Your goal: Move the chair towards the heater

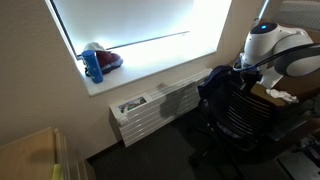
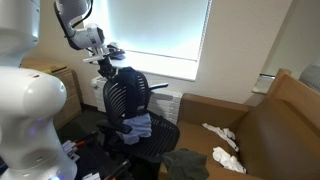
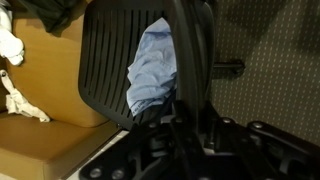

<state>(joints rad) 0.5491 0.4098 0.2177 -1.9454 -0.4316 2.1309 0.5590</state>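
Note:
The black mesh-backed swivel chair (image 1: 236, 112) stands right of the white slatted heater (image 1: 143, 108), which runs under the window. In an exterior view the chair (image 2: 128, 95) has a light blue garment (image 2: 138, 126) on its seat, and a bit of the heater (image 2: 172, 101) shows behind it. My gripper (image 2: 104, 66) sits at the top edge of the backrest and also shows in an exterior view (image 1: 243, 68). In the wrist view my gripper (image 3: 188, 135) looks shut on the backrest's top rim, above the mesh (image 3: 108, 60) and the garment (image 3: 150, 65).
A blue bottle (image 1: 93, 65) and a red object (image 1: 107, 60) stand on the window sill. A brown sofa (image 2: 270, 125) with white cloths (image 2: 226, 158) is beside the chair. A wooden cabinet (image 1: 35, 155) stands at the wall. The floor is dark carpet.

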